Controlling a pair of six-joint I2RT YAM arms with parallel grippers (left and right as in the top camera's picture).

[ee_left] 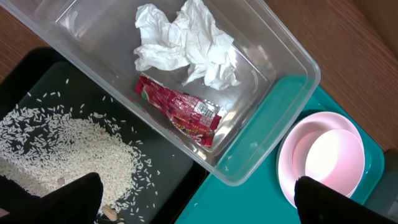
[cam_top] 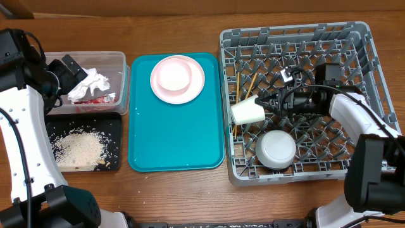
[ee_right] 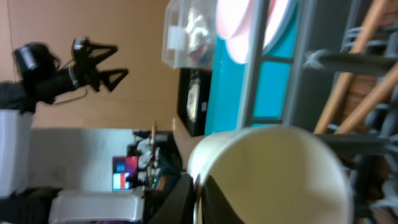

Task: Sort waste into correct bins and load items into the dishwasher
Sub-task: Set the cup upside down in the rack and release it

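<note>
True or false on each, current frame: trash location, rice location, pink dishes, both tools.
1. The napkin and wrapper lie in the tub. True.
2. The bowl sits on the plate on the teal tray. True.
3. The rice is on the teal tray. False: it is in the black tray.
4. The left tool is shut on the napkin. False: it is open and holds nothing.
5. The right tool grips the cup inside the rack. True.
</note>
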